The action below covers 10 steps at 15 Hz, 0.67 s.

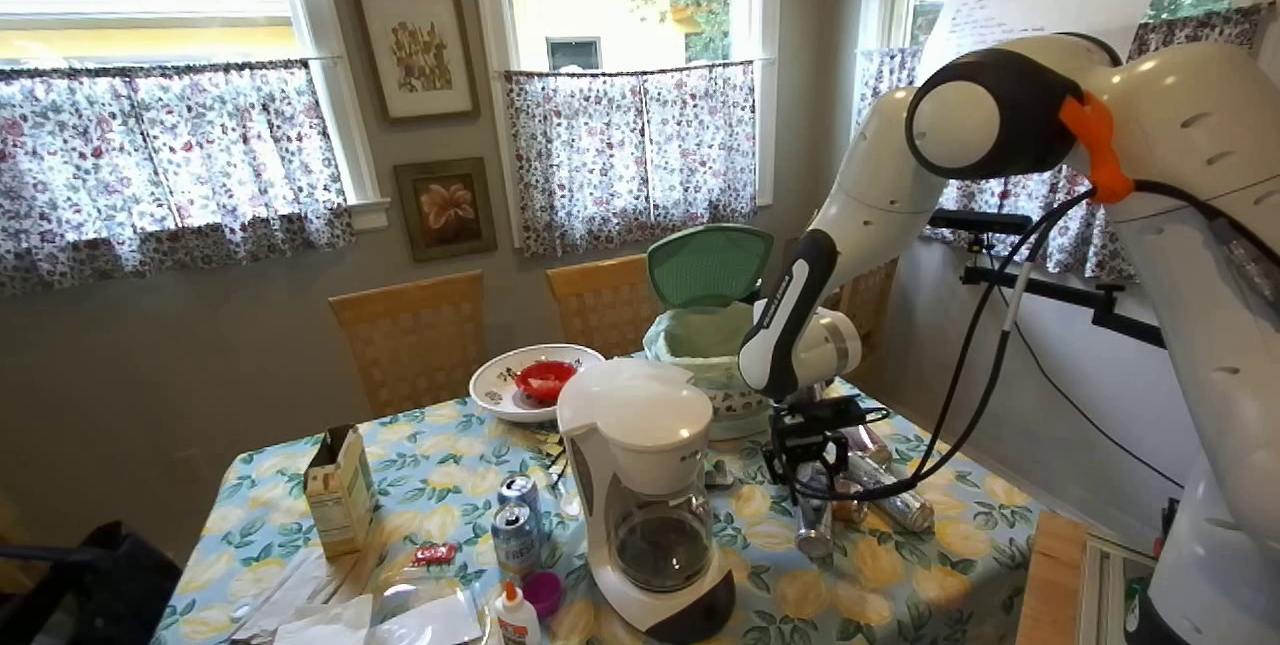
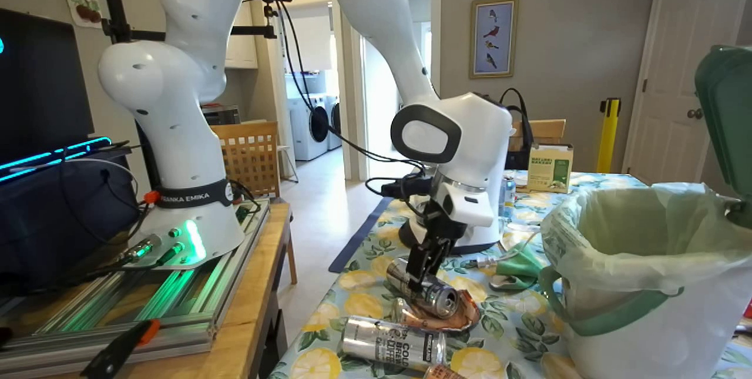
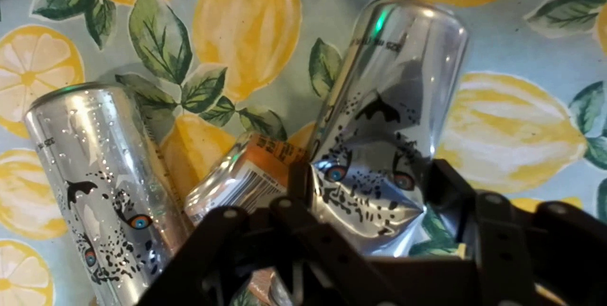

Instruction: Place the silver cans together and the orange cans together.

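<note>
Over the lemon-print counter (image 1: 860, 595), my end effector (image 3: 372, 176) closes around a dented silver metal can (image 3: 400, 88), presumably to join the smooth silver cylindrical can (image 3: 102, 168); a crumpled orange metal can (image 3: 253, 168) lies between.

In an exterior view the table (image 1: 430, 445) is seen from above toward curtained windows (image 1: 640, 115), in an exterior view past a near pail (image 2: 652, 329) toward a bird picture (image 2: 493, 37), and in the wrist view downward, close over silver cans (image 3: 384, 125) (which all three share).

place: home | floral curtains (image 1: 635, 155) | lemon-print tablecloth (image 1: 770, 575) | laundry machines (image 2: 306, 129)
</note>
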Motion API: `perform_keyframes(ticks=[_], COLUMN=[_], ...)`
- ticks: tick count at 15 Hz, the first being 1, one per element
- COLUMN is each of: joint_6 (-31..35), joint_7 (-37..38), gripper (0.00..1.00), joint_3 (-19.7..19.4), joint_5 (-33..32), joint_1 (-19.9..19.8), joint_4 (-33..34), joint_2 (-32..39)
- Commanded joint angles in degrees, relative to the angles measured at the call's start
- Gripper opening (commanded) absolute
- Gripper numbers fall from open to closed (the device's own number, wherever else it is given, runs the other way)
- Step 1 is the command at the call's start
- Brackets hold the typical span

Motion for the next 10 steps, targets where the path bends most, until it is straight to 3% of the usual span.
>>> perform_keyframes(ticks=[1, 10], joint_6=[1.00, 0.72], joint_7=[-0.95, -3.76], gripper=[0.41, 0.34], joint_3=[0.18, 0.56], joint_5=[0.58, -2.36], joint_1=[0.39, 3.12], joint_4=[1.64, 2.18], joint_2=[1.75, 1.25])
